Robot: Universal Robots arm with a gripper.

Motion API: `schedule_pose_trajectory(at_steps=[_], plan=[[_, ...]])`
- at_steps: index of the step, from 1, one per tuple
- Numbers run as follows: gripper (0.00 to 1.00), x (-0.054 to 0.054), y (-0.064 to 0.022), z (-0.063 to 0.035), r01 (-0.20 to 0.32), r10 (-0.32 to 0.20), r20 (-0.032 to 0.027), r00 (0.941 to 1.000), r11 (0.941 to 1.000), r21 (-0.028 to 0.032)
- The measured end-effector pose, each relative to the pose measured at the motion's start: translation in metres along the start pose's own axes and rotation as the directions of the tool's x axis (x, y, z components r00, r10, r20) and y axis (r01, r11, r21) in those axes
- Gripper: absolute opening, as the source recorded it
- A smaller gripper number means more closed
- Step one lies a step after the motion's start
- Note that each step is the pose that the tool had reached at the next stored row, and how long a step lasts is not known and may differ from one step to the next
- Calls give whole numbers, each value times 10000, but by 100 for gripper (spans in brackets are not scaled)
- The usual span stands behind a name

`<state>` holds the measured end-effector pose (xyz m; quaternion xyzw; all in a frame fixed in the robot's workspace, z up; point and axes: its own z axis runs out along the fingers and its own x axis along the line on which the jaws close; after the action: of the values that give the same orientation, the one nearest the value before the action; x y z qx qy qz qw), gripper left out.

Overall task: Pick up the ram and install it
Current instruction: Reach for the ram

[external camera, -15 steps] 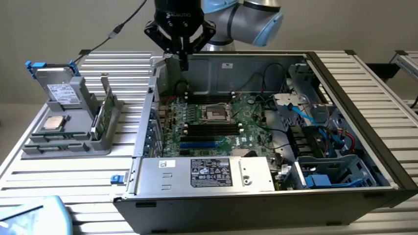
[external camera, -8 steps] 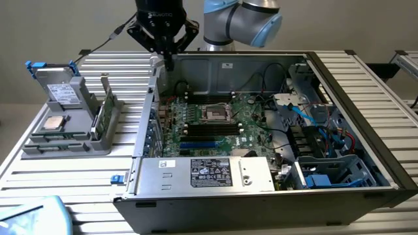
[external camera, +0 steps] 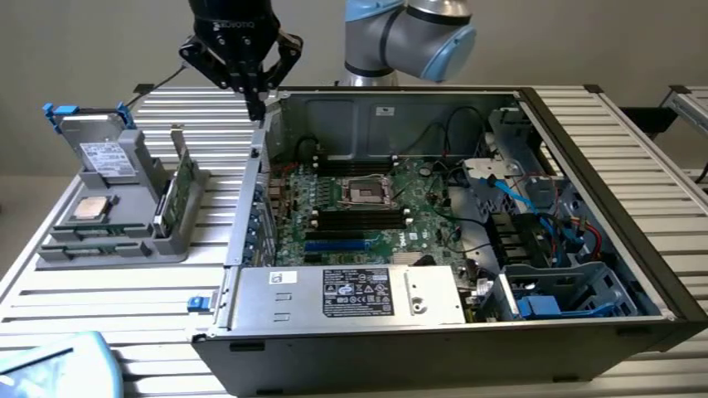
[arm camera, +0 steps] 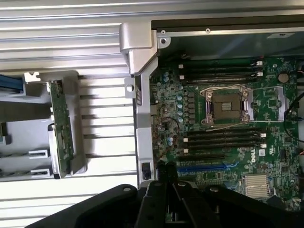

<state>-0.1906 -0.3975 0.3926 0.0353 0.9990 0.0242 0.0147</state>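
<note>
My black gripper (external camera: 257,101) hangs shut and holds nothing, its fingertips pressed together just above the top of the open computer case's wall on the exterior view's left. In the wrist view the gripper (arm camera: 166,168) points down over that wall, beside the green motherboard (arm camera: 199,118). A narrow dark stick that looks like the ram (external camera: 89,234) stands on edge in the front slot of the grey holder (external camera: 166,249), well apart from the gripper. The black memory slots (arm camera: 223,137) flank the processor socket (arm camera: 227,105).
The grey holder also carries a hard drive (external camera: 102,153), a square silver processor chip (external camera: 91,208) and a wider green card (external camera: 177,186) standing on edge with its metal bracket up. A power supply (external camera: 354,292) fills the case's front. Cables (external camera: 520,195) crowd its right side.
</note>
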Motion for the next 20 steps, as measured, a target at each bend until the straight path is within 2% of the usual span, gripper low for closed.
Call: schedule_pose_trajectory(at_steps=[9,20], plan=[[10,406,-25,-12,1,-1,8,10000,10000,-1],[10,898,-59,-21,12,-11,238,9997,10000,-17]])
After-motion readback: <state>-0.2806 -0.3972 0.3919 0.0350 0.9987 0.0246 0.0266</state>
